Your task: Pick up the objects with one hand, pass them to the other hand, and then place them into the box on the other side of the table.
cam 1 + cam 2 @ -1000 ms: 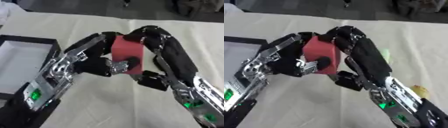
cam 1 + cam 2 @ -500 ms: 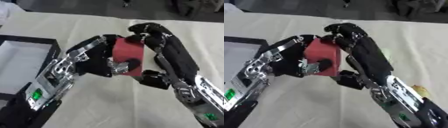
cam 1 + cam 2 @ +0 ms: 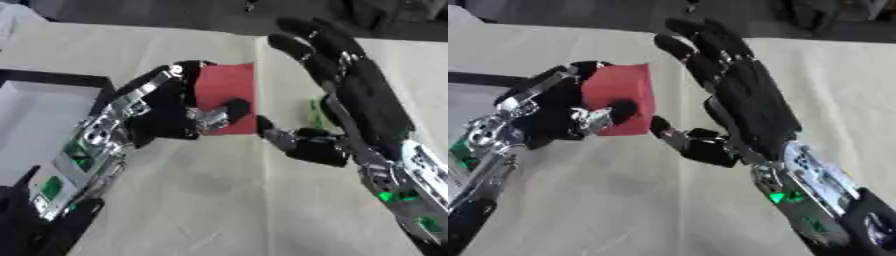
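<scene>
A red block (image 3: 226,92) hangs above the cloth-covered table, held in my left hand (image 3: 162,117), whose fingers and thumb are curled round it. My right hand (image 3: 350,95) stands just to the right of the block with its fingers straight and spread, no longer touching it. The box (image 3: 39,112), black outside with a white inside, lies at the left edge, below and left of my left hand. A small green thing (image 3: 315,112) shows on the table behind my right hand, partly hidden.
A beige cloth (image 3: 227,200) covers the table, with bare room in front of both arms. Dark shapes lie beyond the far edge (image 3: 175,12).
My right hand has uncurled and let go of the red block, pulling away to the right. The block stays in my left hand.
</scene>
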